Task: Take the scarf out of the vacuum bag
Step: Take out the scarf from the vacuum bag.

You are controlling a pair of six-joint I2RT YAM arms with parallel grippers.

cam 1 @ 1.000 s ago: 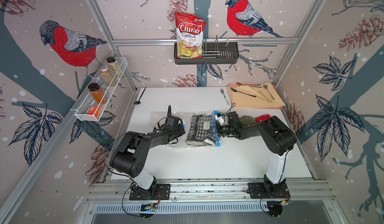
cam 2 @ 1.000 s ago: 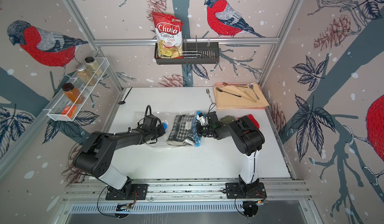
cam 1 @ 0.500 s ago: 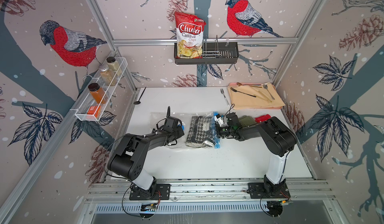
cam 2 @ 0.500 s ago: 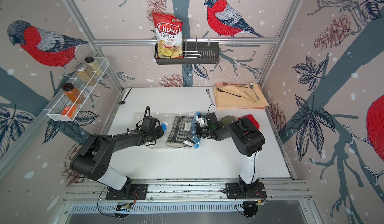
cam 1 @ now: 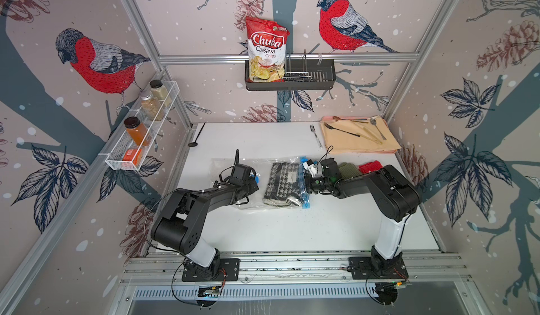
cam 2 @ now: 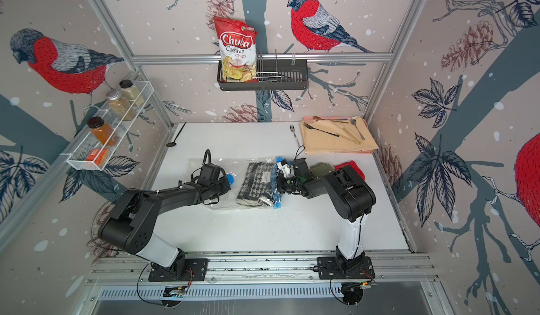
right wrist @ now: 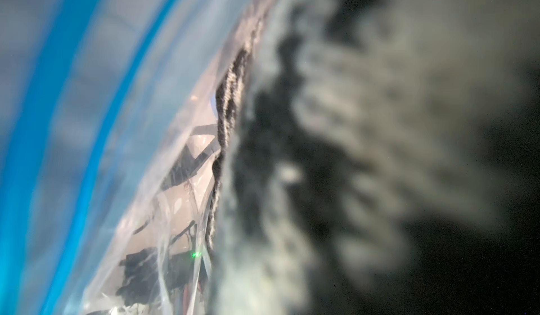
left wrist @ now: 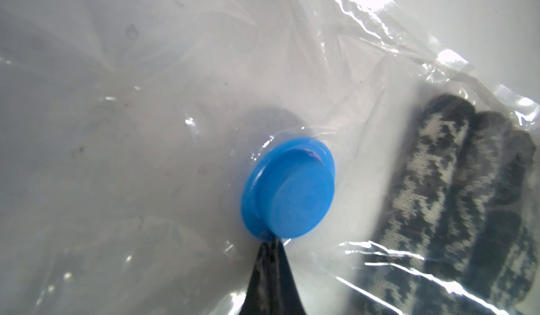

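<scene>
Left elbow (cam 1: 175, 231) has sunk a touch. Left tool (left wrist: 270, 249) is pinched shut on the vacuum bag (cam 1: 226, 167) beside its valve (left wrist: 289, 188), anchoring it on the worktop (cam 1: 263, 234). Inside lies the scarf (cam 1: 285, 182). Right tool (cam 1: 306, 182) sits at the zip mouth (cam 1: 305, 204), grip unclear. Next, I'd judge: draw the scarf straight out.

You're seeing the black-and-white houndstooth knit scarf (right wrist: 365, 141) from very close. It fills more than half the picture as a dark, blurred mass, and only its knitted edge (right wrist: 225, 117) is sharp. The clear, crinkly plastic vacuum bag (right wrist: 175, 199) lies right beside that edge, glinting. Dark shapes and a tiny green light (right wrist: 195, 254) show through it. Beyond the film, the bag's light-blue zip strip (right wrist: 43, 152) curves past, out of focus.
</scene>
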